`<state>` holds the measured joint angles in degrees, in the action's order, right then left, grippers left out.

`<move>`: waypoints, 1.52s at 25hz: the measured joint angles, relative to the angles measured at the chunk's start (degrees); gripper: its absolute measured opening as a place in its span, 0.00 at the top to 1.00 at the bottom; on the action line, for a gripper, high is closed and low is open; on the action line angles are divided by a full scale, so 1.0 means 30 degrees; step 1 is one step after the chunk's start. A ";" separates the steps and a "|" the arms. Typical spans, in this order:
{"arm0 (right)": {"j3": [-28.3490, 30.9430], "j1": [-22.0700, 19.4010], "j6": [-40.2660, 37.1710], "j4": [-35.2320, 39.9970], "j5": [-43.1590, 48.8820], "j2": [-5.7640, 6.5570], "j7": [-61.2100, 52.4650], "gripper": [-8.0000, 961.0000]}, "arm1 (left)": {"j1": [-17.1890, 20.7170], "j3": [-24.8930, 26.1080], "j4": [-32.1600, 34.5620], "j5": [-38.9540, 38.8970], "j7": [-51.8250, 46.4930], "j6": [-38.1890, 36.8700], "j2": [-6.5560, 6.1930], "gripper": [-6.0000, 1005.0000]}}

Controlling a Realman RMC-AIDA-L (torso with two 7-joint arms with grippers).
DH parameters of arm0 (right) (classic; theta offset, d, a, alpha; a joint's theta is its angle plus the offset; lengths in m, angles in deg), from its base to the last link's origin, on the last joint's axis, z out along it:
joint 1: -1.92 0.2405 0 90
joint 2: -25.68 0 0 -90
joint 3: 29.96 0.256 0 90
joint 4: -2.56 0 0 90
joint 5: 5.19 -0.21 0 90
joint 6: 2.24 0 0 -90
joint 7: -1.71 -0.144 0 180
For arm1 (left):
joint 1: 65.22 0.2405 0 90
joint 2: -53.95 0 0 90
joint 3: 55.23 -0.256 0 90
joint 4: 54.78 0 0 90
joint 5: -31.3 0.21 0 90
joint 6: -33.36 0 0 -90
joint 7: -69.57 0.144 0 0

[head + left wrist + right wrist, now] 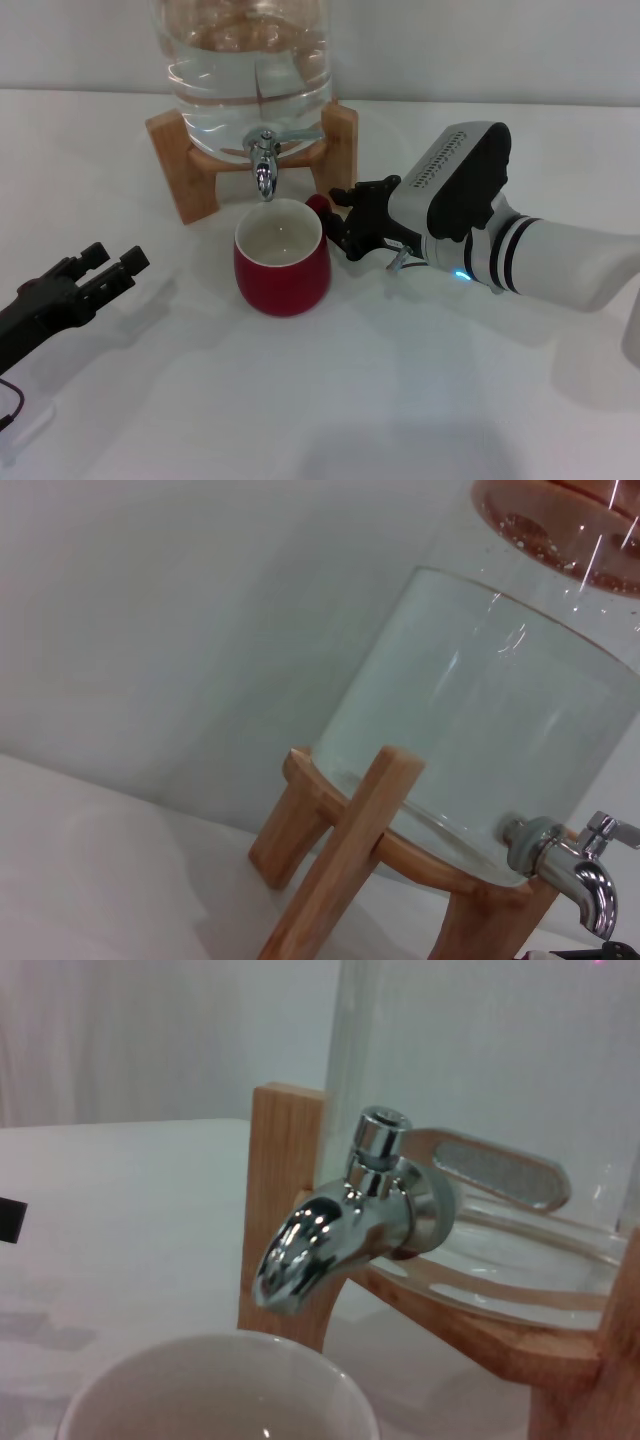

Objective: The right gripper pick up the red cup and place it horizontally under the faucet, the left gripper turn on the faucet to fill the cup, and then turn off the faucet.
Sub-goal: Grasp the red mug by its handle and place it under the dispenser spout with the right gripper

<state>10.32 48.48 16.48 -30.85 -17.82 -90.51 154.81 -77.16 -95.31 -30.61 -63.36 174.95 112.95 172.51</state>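
The right gripper [335,215], a black two-fingered claw on a silver-white wrist, is reaching in from the right and closing on the small handle at the right side of the red cup [282,268]. Its fingers are pinching that handle, though the contact is partly hidden behind the claw, so the firmness of the hold is uncertain. The red cup is standing upright on the white table [420,400], its off-white inside looking empty, directly in front of the faucet [265,160]. In the right wrist view the chrome spout [300,1255] is hanging above the far part of the cup's rim [215,1375].

The faucet is sticking out of a big clear water jar [250,60] resting in a wooden stand [185,165]. Its lever is pointing sideways, and no water is flowing.

The left gripper [105,270] is waiting well apart at the lower left, its fingers spread and empty.

The placing step appears nearly finished. To do it well, the right gripper should be centring the cup's mouth under the spout and keeping it level before letting go.
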 joint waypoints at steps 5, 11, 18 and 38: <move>-0.0043 0.0008 0.0000 -0.0053 0.0067 0.0001 -0.0041 0.72 | -0.0005 0.0001 -0.0001 0.0001 0.0022 -0.0094 0.0000 0.17; -0.0065 -0.0064 -0.0001 -0.0146 0.0264 0.0001 -0.0146 0.72 | -0.0005 0.0001 -0.0001 0.0002 0.0011 -0.0248 0.0000 0.17; -0.0071 -0.0276 0.0008 -0.0211 0.0288 -0.0001 -0.0148 0.72 | -0.0137 0.0001 0.0000 0.0050 -0.0047 -0.0253 0.0000 0.17; 0.0303 -0.1635 -0.0101 -0.1741 0.0737 0.0581 -0.0343 0.71 | -0.0093 0.0023 -0.0001 -0.0007 -0.0150 -0.0093 -0.0248 0.17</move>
<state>11.23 43.58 16.18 -36.07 -15.61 -88.77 153.78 -77.43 -95.24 -30.61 -63.39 174.50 112.67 171.77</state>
